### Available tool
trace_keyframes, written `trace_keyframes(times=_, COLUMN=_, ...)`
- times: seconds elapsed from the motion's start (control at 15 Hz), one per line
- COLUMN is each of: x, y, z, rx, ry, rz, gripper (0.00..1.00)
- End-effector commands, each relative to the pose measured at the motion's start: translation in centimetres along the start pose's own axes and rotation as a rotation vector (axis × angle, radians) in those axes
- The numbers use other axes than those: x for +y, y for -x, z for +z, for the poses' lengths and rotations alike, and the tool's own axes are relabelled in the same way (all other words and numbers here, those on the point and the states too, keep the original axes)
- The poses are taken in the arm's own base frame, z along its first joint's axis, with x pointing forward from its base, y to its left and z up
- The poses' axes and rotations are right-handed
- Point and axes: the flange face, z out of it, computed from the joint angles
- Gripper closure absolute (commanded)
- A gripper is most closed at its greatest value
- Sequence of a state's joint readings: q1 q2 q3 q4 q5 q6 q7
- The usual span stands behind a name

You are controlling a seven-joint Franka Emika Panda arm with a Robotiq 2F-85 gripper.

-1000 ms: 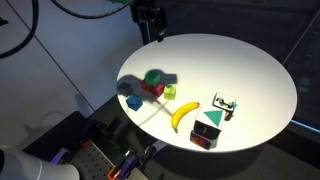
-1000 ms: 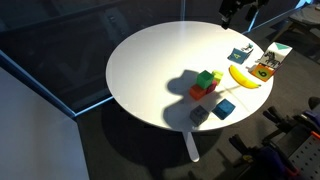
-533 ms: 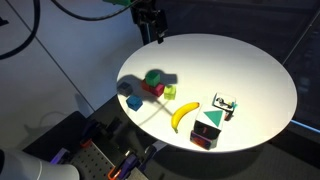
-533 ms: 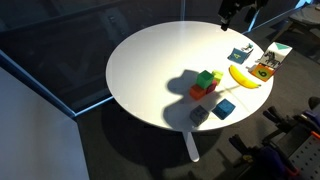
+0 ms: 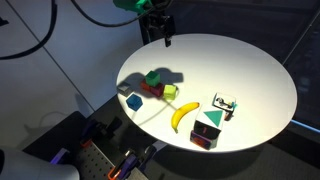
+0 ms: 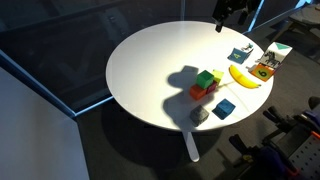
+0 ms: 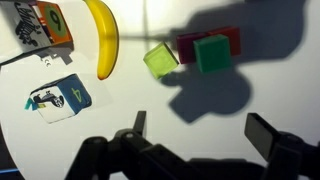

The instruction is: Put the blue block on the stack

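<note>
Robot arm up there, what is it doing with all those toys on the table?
The robot arm is supposed to put the blue block on the stack, which is a green cube on a red one. Right now its gripper hovers high over the far side of the round table, open and holding nothing. The blue block sits on the table near the stack, not picked up yet. A banana lies close by.
</note>
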State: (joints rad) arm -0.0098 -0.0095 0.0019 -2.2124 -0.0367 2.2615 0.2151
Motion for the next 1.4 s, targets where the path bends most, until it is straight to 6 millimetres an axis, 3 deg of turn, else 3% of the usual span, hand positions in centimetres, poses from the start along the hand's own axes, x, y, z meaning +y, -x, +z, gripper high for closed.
trace_keyframes(times=0.0, x=0.8, y=-1.9, z=1.2, rx=-0.060, ry=0.002, rz=0.026, gripper=0.00)
trace_keyframes(times=0.4, x=1.2, y=0.4, z=2.2, rx=-0.073, ry=0.012, rz=-0.028, gripper=0.00)
trace_keyframes(times=0.6, x=1.5, y=0.2, z=3.0, rx=-0.079, ry=0.021, rz=-0.013, gripper=0.00)
trace_keyframes(times=0.93, x=2.9, y=-2.5, z=5.2, rx=-0.094, ry=0.036, rz=0.088, gripper=0.00)
trace_keyframes(times=1.33, x=4.3, y=-6.0, z=10.2, rx=-0.165, ry=0.095, rz=0.171, gripper=0.00)
